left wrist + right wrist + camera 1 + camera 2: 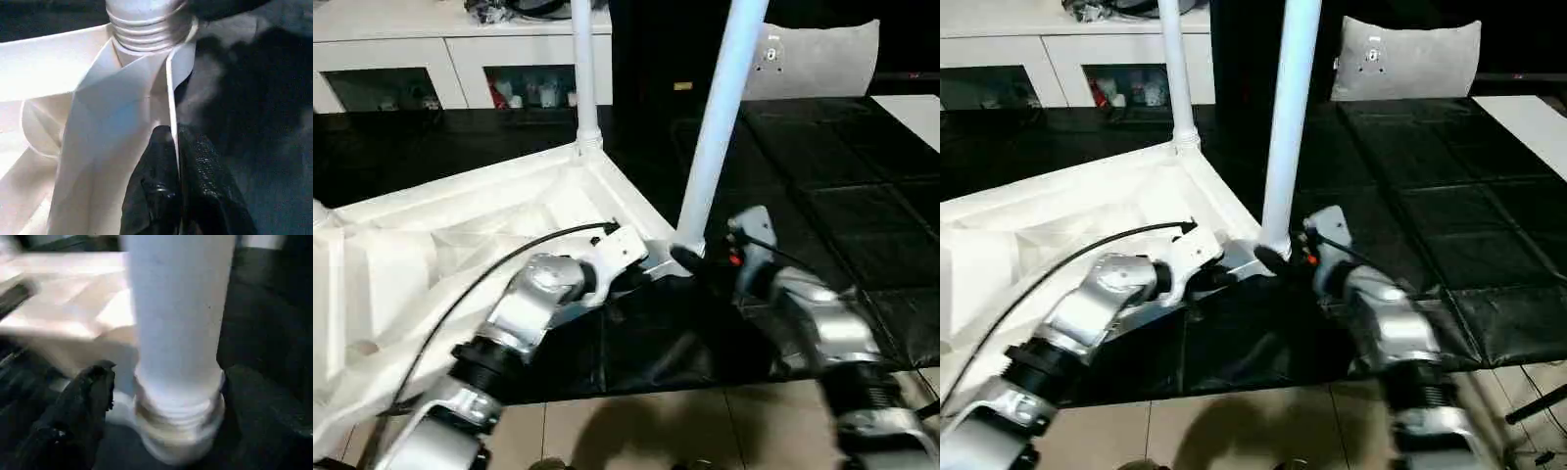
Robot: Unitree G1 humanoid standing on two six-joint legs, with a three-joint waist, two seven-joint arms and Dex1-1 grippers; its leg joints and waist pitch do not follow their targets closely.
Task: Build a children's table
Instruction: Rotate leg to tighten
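The tabletop (460, 235) is lying upside down on the black-covered work table (1449, 225), its ribbed underside facing up so that the round corner sockets are open to receive legs. Behind the tabletop, a white cabinet (401, 59) with glass doors is standing against the wall. At the tabletop's far corner, one leg (584, 69) is already standing upright in its socket. At the tabletop's near right corner, a second leg (720, 117) is rising at a slight tilt, its threaded end sitting at the socket; judging from the exposed threads in the right wrist view, it is probably not yet screwed fully home.

The left gripper (178, 191) is pinching the tabletop's thin rim wall just beside that near corner, its fingers pressed together on the plastic, likely to be keeping the tabletop from turning while the leg is worked. The right gripper (171, 421) is sitting around the base of the tilted leg (178, 318), on the side away from the tabletop, with its fingers (80, 401) spread to either side of the tube and not squeezing it, seemingly between turns.
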